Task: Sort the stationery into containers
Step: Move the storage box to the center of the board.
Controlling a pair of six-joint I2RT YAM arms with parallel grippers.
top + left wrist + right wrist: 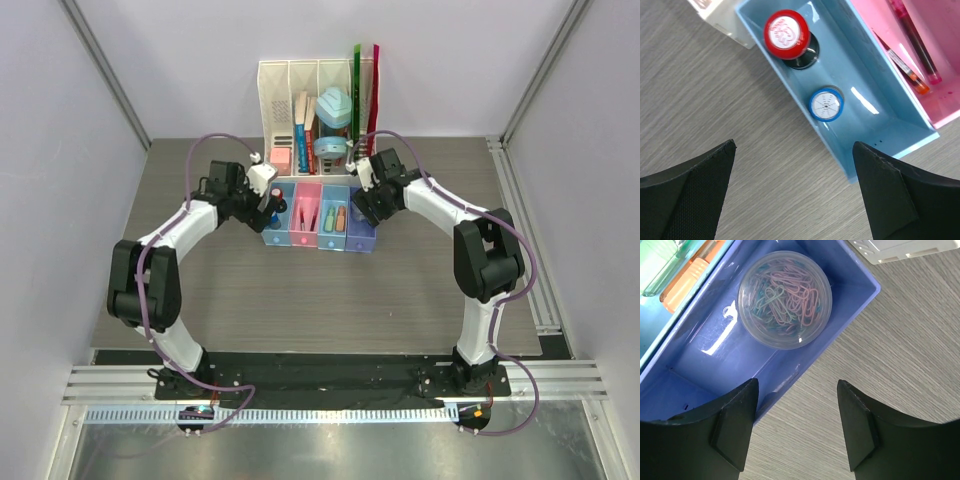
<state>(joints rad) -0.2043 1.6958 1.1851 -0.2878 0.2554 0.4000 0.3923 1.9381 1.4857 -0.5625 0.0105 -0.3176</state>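
On the bench (300, 300), just near of a white rack (275, 100), sits the joined row of bins (305, 238). The left fingers (690, 195), spread and empty, hover at the blue bin (865, 120)'s near end; the right fingers (860, 430), spread and empty, at the purple bin (700, 365)'s. Purple holds a clear disc of pastel paper clips (784, 299); blue, an upright red-capped cylinder (786, 33) and a smaller blue-capped cylinder (826, 104).

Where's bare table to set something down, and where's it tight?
Free: table between left arm and right arm, in front of the bin row; also strips either side of the white rack. Crowded: bin row, rack close behind, open jaws at both ends.
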